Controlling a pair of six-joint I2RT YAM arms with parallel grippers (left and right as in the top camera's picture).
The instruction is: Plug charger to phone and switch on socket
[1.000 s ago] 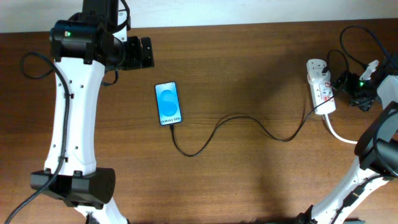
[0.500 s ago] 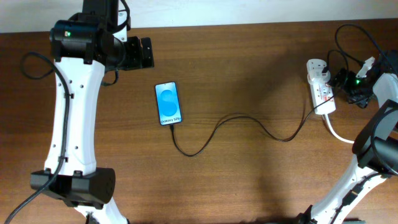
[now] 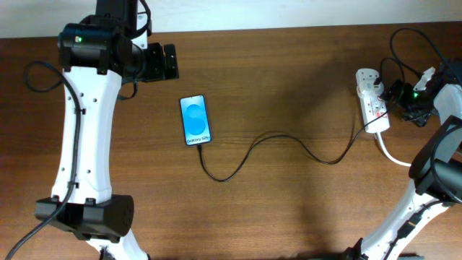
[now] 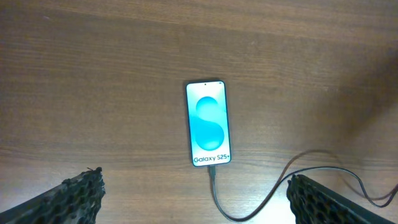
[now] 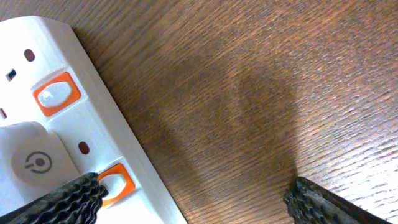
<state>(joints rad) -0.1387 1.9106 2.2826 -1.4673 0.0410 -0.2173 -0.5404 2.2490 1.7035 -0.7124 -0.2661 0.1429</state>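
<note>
Socket (image 5: pixel 93 130) cropped, one switch (image 5: pixel 117 180) half behind wide right claw (image 5: pixel 193 193); left claw (image 4: pixel 196 182) wide.

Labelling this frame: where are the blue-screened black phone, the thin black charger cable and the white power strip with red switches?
Phone (image 3: pixel 195 120): overhead view, screen centre.
Charger cable (image 3: pixel 278 133): overhead view, hump at mid-length.
Power strip (image 3: pixel 375 107): overhead view, middle of casing.

On my feeds I see a phone (image 4: pixel 208 123) with a bright blue screen, deeper blue blob and black lettering inside a black edge, a black cable (image 4: pixel 212 183), a white socket (image 5: pixel 93 124) with orange switches (image 5: pixel 56 93), and white arms (image 3: pixel 85 137) with black joints over a brown wood-grain table (image 3: pixel 289 209).
</note>
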